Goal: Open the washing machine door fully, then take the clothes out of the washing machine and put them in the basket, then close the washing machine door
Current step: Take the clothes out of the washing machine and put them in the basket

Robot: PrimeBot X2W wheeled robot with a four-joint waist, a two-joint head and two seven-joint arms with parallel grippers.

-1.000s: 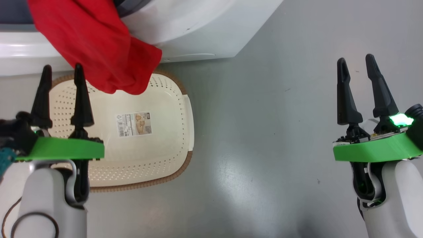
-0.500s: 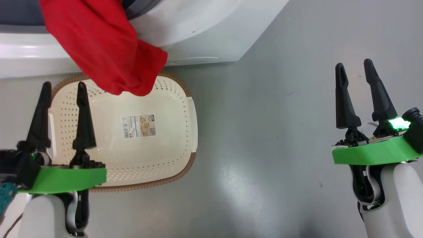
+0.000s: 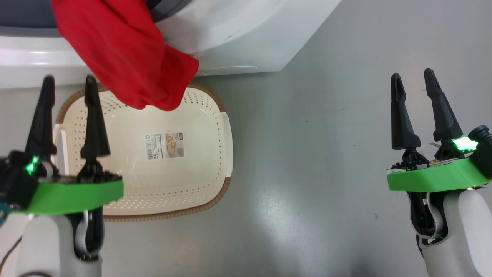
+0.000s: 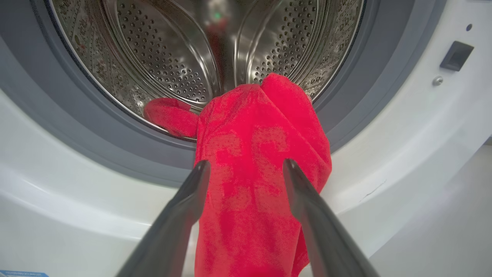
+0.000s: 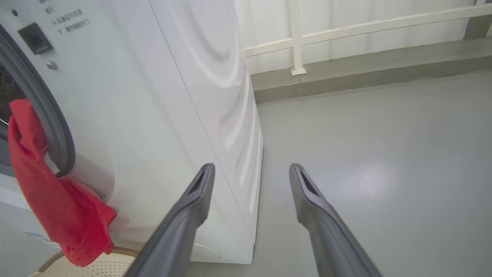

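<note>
While the red garment (image 3: 127,57) hangs out of the washing machine (image 3: 246,34) mouth, the head view puts its low end over the back rim of the basket (image 3: 226,184), not in it yet. Basket sits on the floor (image 3: 307,154) against the machine front, sticker (image 3: 164,145) on its base. Left gripper (image 3: 69,80) hovers above the basket's left side, jaws apart, nothing in them. Right gripper (image 3: 413,73) is well off to the right over the floor, jaws also apart, nothing held.

Left wrist view: garment drapes over the grey gasket (image 4: 77,127), top end on the drum (image 4: 173,50) lip, a second red lump just beside it. Fingers line up either side of the hanging part; contact I can't tell.

Right wrist view: same cloth sags down the machine front to the basket rim.

My read: light, limp, grippy cloth, low slip risk, may drag on the gasket. Pinch the thick bunched fold near the lip, pull outward, release over the basket.
</note>
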